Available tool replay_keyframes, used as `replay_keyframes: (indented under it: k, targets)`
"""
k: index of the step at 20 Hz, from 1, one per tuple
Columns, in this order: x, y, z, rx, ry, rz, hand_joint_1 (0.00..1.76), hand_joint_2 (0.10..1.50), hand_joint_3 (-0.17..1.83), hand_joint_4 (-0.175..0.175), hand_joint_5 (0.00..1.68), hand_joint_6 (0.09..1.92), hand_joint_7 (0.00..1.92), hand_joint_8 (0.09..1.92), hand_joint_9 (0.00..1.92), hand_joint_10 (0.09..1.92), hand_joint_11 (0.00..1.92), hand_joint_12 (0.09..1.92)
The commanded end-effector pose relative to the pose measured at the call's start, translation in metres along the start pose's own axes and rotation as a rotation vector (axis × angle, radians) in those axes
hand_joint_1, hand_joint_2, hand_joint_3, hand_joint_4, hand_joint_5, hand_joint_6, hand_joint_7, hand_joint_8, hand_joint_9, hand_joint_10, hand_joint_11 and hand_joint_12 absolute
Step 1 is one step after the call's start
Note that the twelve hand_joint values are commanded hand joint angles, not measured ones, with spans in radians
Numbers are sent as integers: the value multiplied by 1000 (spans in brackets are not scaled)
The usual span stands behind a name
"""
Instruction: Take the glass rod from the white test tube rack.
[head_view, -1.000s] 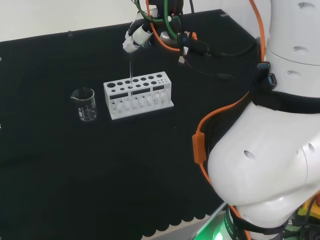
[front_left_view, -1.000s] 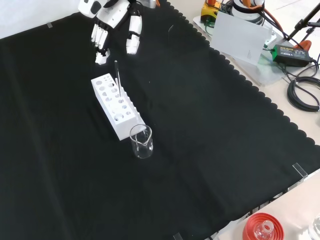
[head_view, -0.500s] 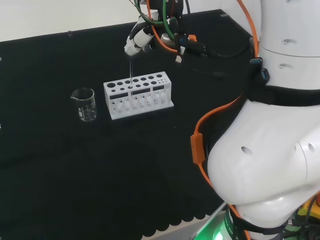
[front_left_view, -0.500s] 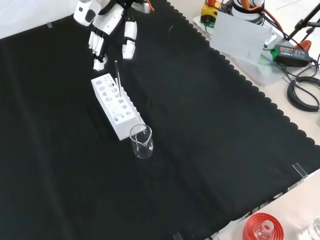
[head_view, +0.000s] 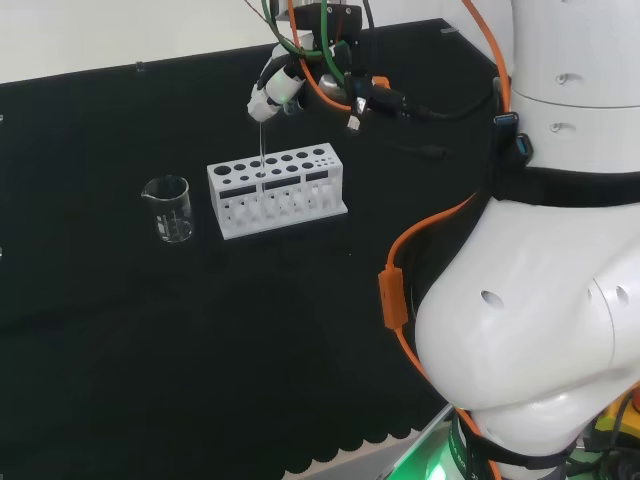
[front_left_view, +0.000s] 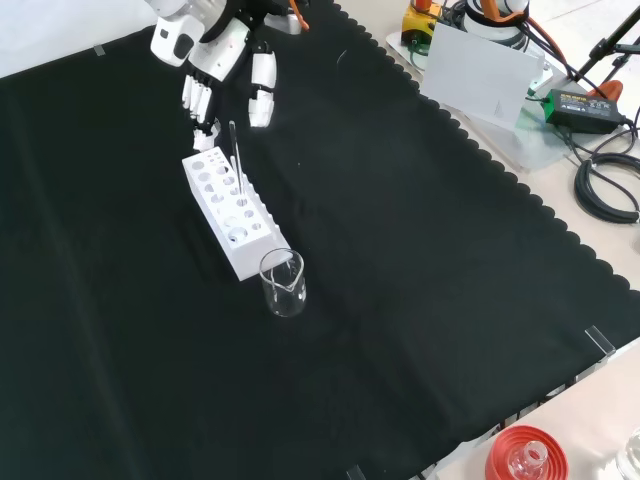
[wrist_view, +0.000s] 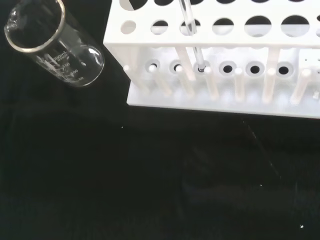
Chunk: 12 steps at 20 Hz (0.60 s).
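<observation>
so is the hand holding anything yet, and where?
Nothing held. The hand hovers open by the top of the rod, which stands in the rack.

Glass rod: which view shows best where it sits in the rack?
Wrist view: the glass rod passes through a hole of the white rack down to its base. Front view shows it as a thin leaning line; head view, a faint streak.

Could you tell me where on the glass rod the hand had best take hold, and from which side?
Pinch the glass rod on its bare upper end, coming from above: it stands nearly upright in the white rack, so only that part is free.
</observation>
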<state>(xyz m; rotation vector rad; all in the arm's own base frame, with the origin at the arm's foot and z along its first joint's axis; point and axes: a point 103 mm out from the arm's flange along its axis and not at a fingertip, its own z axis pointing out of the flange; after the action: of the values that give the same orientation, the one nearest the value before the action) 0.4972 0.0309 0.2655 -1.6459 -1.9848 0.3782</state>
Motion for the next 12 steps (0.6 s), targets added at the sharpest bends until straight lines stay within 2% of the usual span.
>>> replay_keyframes:
  k: [1,12]
  targets:
    - [0,4,5,11,-4,2,561,1120,-175,-66,402,87,328,858,537,872,419,1394]
    - [5,13,7,10,-18,2,591,1114,-175,-85,526,87,422,836,694,829,644,1328]
